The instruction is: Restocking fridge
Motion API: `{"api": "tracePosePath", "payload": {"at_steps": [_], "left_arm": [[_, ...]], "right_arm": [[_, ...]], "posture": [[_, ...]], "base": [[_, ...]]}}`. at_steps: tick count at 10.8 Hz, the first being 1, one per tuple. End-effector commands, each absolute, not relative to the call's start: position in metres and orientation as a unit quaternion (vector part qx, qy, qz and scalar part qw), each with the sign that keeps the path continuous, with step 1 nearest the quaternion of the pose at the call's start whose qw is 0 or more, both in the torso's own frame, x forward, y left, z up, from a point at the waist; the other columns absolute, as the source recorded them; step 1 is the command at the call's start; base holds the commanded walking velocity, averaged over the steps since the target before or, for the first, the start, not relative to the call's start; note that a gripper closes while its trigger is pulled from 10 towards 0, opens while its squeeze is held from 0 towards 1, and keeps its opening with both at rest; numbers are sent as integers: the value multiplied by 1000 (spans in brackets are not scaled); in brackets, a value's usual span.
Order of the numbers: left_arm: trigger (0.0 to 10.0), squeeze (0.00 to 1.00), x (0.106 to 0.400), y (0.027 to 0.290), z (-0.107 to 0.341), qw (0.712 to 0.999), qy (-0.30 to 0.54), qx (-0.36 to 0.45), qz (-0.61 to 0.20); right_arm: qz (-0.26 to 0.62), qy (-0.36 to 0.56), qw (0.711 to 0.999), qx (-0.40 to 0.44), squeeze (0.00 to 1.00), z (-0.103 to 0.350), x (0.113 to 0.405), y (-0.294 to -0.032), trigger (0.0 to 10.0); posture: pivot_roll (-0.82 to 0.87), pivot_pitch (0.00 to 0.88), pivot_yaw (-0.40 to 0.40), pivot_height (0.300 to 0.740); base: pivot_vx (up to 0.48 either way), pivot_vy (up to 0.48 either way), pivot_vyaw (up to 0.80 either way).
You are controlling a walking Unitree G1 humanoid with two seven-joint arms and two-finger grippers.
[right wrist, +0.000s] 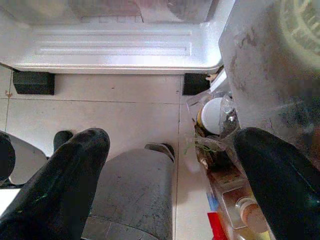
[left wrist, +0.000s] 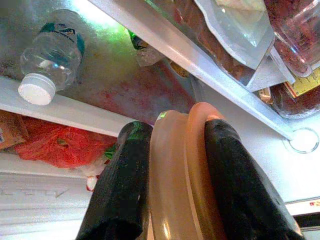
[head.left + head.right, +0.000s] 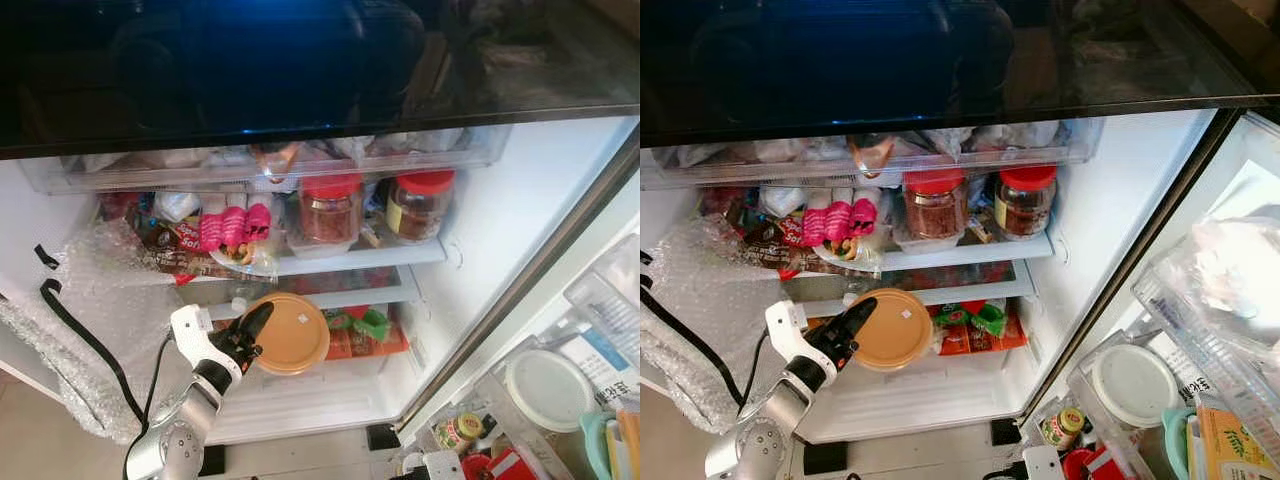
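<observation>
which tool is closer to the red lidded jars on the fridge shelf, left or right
Left. The left tool is inside the fridge, below the red-lidded jars, gripping a tan round container. The right tool hangs open, low over the floor outside the fridge.

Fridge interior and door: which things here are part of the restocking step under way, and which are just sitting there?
In the job:
- left pincer, shut on the tan lidded container
- lower fridge shelf it is held in front of

Just there:
- two red-lidded jars
- pink packets
- water bottle
- bubble wrap
- white-lidded tub in the door
- right pincer, open, over the floor
</observation>
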State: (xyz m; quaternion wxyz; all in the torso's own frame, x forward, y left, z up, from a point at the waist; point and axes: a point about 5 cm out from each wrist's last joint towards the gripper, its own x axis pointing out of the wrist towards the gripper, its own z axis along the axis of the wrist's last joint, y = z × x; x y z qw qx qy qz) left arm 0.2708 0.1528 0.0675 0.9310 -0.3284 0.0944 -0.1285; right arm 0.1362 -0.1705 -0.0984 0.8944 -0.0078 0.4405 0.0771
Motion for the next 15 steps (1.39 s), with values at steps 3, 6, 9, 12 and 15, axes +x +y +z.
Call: {"api": "tracePosePath", "payload": {"at_steps": [3, 6, 9, 12, 15], "left_arm": [[10000, 0, 271, 154, 71, 932, 83, -326, -133], [10000, 0, 271, 154, 71, 932, 83, -326, -133], [10000, 0, 271, 154, 71, 932, 83, -326, -133], [10000, 0, 271, 154, 71, 932, 83, -326, -133], [10000, 0, 271, 154, 71, 932, 83, -326, -133]], "right_arm": [[81, 412, 907, -25, 0, -95, 139, -172, 10000], [81, 410, 908, -26, 0, -95, 138, -172, 10000], [81, 410, 908, -26, 0, -95, 138, -172, 10000], [81, 410, 908, -26, 0, -95, 138, -172, 10000], [81, 410, 908, -26, 0, -95, 138, -172, 10000]], "posture": [[-189, 74, -34, 740], [-189, 74, -34, 740], [-189, 74, -34, 740], [-189, 74, -34, 740], [-189, 74, -34, 740]], "base": [[0, 0, 0], [0, 0, 0], [0, 0, 0], [0, 0, 0], [0, 0, 0]]}}
